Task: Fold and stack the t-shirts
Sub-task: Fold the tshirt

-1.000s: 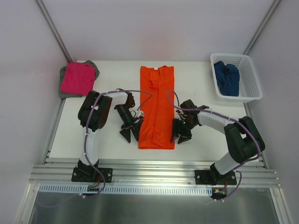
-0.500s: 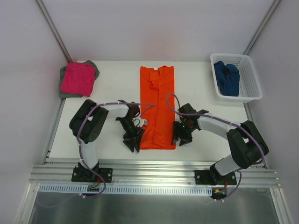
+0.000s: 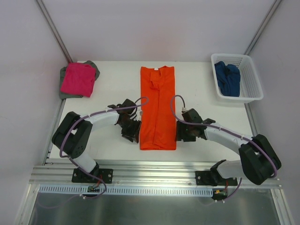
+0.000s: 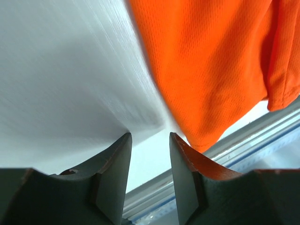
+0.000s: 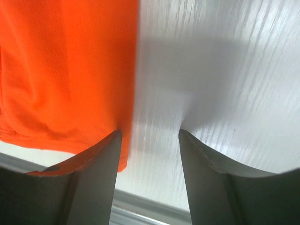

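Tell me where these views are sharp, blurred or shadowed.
Top view: sharp and evenly lit, the orange shirt crisp. Left wrist view: the table is streaky and blurred, the shirt's weave sharper, the left fingers dark and soft. Right wrist view: streaks again, with a grey shadow on the table ahead of the right fingers.

White-black arms [image 3: 225, 136]; purple cables [image 3: 172, 107]; dark jaws.
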Available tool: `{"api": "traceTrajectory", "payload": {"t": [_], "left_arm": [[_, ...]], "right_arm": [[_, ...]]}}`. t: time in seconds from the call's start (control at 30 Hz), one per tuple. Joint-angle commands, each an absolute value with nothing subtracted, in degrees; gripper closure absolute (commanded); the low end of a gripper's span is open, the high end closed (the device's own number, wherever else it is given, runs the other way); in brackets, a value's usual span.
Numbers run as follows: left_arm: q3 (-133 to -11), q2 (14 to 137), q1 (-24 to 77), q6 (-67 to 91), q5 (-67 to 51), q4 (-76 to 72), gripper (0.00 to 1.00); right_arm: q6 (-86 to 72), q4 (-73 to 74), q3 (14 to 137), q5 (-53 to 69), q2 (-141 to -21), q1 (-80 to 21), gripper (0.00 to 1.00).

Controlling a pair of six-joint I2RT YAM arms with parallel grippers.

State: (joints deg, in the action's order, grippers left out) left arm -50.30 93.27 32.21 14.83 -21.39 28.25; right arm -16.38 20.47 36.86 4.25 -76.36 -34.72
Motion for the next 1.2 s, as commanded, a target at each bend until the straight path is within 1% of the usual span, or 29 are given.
{"api": "traceTrajectory", "payload": {"t": [0.0, 0.1, 0.17, 0.43, 0.73, 1.17], "left_arm": [[-50.71, 93.69, 32.6, 16.26, -14.77, 23.38, 0.61], [-52.29, 95.18, 33.48, 16.43, -15.02, 23.38, 0.62], [-52.82, 95.54, 34.45, 16.61, -15.38, 23.47, 0.62], [-50.28, 91.06, 35.68, 17.75, -16.79, 23.47, 0.63], [-49.92, 88.6, 35.68, 17.05, -20.65, 25.31, 0.6], [-46.85, 88.15, 35.86, 17.66, -25.22, 24.96, 0.6]], "right_arm": [[-16.34, 14.77, 34.63, -0.53, -76.72, -34.98, 0.44], [-17.05, 13.36, 34.63, -0.53, -77.08, -35.94, 0.44], [-17.31, 13.88, 35.15, 1.84, -77.43, -36.21, 0.44], [-17.4, 16.43, 38.49, 3.68, -78.4, -37.53, 0.43], [-19.95, 21.62, 42.62, 8.17, -78.75, -38.41, 0.41], [-23.47, 26.28, 39.64, 10.98, -77.52, -39.11, 0.42]]}}
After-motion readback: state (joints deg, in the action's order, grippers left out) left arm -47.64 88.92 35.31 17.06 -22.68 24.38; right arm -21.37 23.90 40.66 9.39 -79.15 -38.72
